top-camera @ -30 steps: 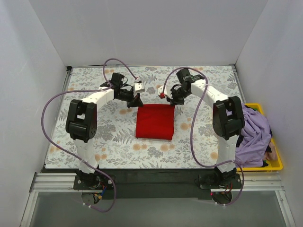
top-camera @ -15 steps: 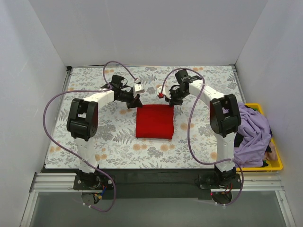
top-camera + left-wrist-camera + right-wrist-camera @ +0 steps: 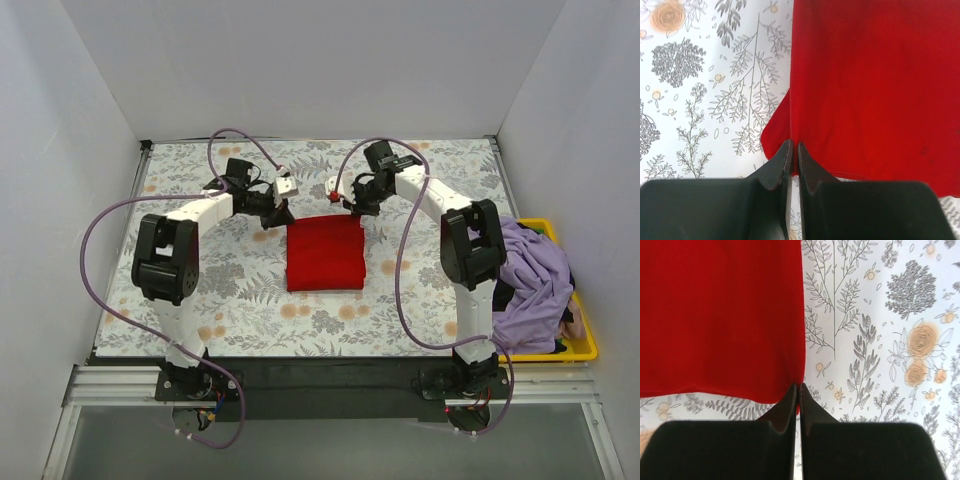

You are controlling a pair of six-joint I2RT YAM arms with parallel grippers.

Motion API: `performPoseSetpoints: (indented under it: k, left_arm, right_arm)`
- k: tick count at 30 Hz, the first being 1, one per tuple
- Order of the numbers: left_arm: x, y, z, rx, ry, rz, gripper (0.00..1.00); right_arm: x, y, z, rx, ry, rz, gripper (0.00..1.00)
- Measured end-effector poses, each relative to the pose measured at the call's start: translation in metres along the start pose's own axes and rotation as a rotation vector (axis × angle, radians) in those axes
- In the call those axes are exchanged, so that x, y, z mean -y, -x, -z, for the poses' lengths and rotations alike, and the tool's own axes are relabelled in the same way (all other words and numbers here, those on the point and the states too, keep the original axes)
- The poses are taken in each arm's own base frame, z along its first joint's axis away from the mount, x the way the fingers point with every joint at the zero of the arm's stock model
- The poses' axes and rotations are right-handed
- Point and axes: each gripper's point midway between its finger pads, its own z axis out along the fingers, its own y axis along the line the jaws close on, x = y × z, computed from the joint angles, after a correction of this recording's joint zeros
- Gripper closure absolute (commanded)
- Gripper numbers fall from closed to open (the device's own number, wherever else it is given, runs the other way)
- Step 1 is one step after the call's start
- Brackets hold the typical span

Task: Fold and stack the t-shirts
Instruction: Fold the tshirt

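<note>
On the left, the left gripper (image 3: 281,216) reaches over the table with the white flower-printed cloth (image 3: 200,290), down to the far left corner of the plain bright red t-shirt (image 3: 325,255). In the left wrist view its two black fingers (image 3: 777,167) are pressed together with almost no gap. The tips sit exactly on the left edge of the red t-shirt, so they seem to pinch the cloth there. Just beside the tips, a small rounded flap of red cloth sticks out to the left over the flower print.

The red t-shirt lies in the middle of the table, between the two arms. It is folded into a neat rectangle and looks flat and smooth.

The right gripper (image 3: 362,212) is at the far right corner of the same shirt. In the right wrist view its fingers (image 3: 812,407) are also closed tight. Their tips meet at the corner of the cloth, and a thin line of red shows between them.

At the far right, off the table edge, stands a yellow plastic bin (image 3: 585,348). A pale lilac t-shirt (image 3: 535,285) lies crumpled in it and hangs over its near left side, just beside the right arm.
</note>
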Motion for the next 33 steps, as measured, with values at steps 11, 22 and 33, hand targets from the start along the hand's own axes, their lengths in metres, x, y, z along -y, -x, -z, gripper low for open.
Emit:
performPoseSetpoints:
  k: [11, 22, 33]
  left_arm:
    - [-0.034, -0.030, -0.028, -0.046, 0.027, 0.093, 0.68]
    - [-0.031, 0.048, 0.037, 0.117, 0.116, 0.498, 0.17]
    - [0.153, 0.091, 0.018, 0.145, -0.232, 1.143, 0.15]
  right_arm:
    - [0.019, -0.029, -0.029, -0.086, -0.008, -0.043, 0.66]
    - [0.052, 0.018, 0.057, 0.040, -0.221, -0.346, 0.02]
    - [-0.102, 0.095, 0.067, 0.353, 0.257, -0.997, 0.02]
